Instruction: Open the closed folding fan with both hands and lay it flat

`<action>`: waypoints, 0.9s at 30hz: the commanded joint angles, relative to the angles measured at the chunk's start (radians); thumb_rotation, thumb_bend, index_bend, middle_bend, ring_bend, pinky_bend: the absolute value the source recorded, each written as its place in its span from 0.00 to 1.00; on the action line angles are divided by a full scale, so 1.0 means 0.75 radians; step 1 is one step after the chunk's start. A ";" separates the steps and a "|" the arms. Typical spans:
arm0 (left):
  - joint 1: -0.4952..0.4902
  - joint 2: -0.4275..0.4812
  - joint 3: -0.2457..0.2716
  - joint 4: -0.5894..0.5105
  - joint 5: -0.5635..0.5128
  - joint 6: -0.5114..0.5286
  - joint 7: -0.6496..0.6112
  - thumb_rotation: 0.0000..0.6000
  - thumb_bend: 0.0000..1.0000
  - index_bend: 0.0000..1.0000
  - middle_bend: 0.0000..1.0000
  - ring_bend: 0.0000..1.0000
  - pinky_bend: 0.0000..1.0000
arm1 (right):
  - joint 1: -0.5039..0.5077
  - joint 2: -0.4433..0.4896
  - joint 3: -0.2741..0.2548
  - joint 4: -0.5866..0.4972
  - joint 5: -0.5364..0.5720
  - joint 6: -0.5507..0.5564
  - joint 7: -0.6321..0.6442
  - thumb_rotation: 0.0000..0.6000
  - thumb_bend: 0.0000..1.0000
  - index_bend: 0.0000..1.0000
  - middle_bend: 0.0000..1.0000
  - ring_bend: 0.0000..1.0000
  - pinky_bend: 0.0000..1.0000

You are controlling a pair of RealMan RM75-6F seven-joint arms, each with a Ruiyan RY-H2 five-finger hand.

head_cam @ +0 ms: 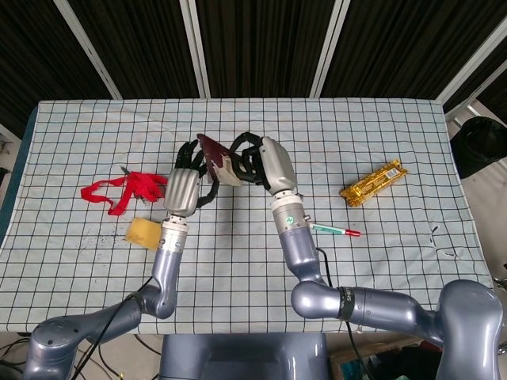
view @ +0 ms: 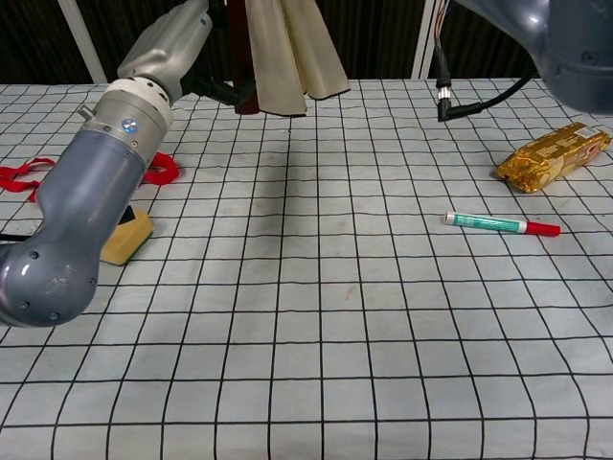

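- both hands meet above the far middle of the table: the right hand [head_cam: 265, 162] grips the fan [head_cam: 219, 157] from the right, fingers wrapped on its pale folds, and lifts it clear of the cloth.
- left hand [head_cam: 185, 184] sits just beside the fan's dark red edge, fingers spread and reaching up toward it; whether it has a real grip cannot be told from either view.
- the fan is partly spread. in the chest view [view: 287, 57] cream leaves hang down in a narrow wedge beside one dark outer stick, most likely held aloft so the leaves can swing apart freely before it goes down flat.
- judged from this, the opening is under way but unfinished, and nothing is laid flat yet.
- count on the checked table [head_cam: 396, 253]: one fan, one red ribbon [head_cam: 123, 191] and one yellow sponge [head_cam: 143, 233] to the left, one pen [view: 501, 224] and one gold packet [view: 554, 155] to the right, the ribbon and sponge close beside the left hand and wrist.
- the middle of the cloth under the fan looks the natural place to set it.
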 commanded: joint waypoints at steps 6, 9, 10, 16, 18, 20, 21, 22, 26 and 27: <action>0.062 0.081 0.019 -0.060 0.006 0.028 0.004 1.00 0.41 0.65 0.22 0.00 0.00 | -0.051 0.032 -0.039 0.025 -0.011 0.022 0.011 1.00 0.45 0.86 0.85 0.91 0.72; 0.082 0.120 0.020 -0.086 0.004 0.032 0.008 1.00 0.41 0.65 0.22 0.00 0.00 | -0.077 0.049 -0.060 0.041 -0.026 0.032 0.011 1.00 0.45 0.86 0.85 0.91 0.72; 0.086 0.130 0.021 -0.093 0.004 0.032 0.010 1.00 0.41 0.65 0.22 0.00 0.00 | -0.083 0.053 -0.065 0.044 -0.030 0.035 0.012 1.00 0.45 0.86 0.85 0.91 0.72; 0.110 0.204 0.024 -0.149 0.009 0.035 0.026 1.00 0.41 0.66 0.22 0.00 0.00 | -0.127 0.088 -0.100 0.066 -0.062 0.040 0.016 1.00 0.45 0.86 0.85 0.91 0.72; 0.115 0.224 0.027 -0.163 0.012 0.034 0.035 1.00 0.41 0.66 0.22 0.00 0.00 | -0.142 0.100 -0.118 0.073 -0.080 0.043 0.013 1.00 0.45 0.86 0.85 0.91 0.72; 0.120 0.241 0.031 -0.175 0.014 0.031 0.044 1.00 0.41 0.67 0.22 0.00 0.00 | -0.160 0.112 -0.134 0.078 -0.092 0.044 0.014 1.00 0.45 0.86 0.85 0.91 0.72; 0.122 0.249 0.034 -0.179 0.015 0.030 0.049 1.00 0.41 0.67 0.22 0.00 0.00 | -0.170 0.119 -0.141 0.082 -0.098 0.047 0.014 1.00 0.45 0.86 0.85 0.91 0.72; 0.125 0.256 0.035 -0.183 0.015 0.029 0.053 1.00 0.41 0.67 0.22 0.00 0.00 | -0.179 0.124 -0.148 0.085 -0.105 0.049 0.016 1.00 0.45 0.86 0.85 0.91 0.72; 0.133 0.279 0.040 -0.194 0.016 0.032 0.063 1.00 0.41 0.67 0.22 0.00 0.00 | -0.215 0.150 -0.173 0.102 -0.136 0.058 0.022 1.00 0.45 0.86 0.85 0.91 0.72; 0.135 0.284 0.040 -0.197 0.017 0.032 0.064 1.00 0.41 0.67 0.22 0.00 0.00 | -0.225 0.156 -0.177 0.106 -0.142 0.059 0.028 1.00 0.45 0.86 0.85 0.91 0.72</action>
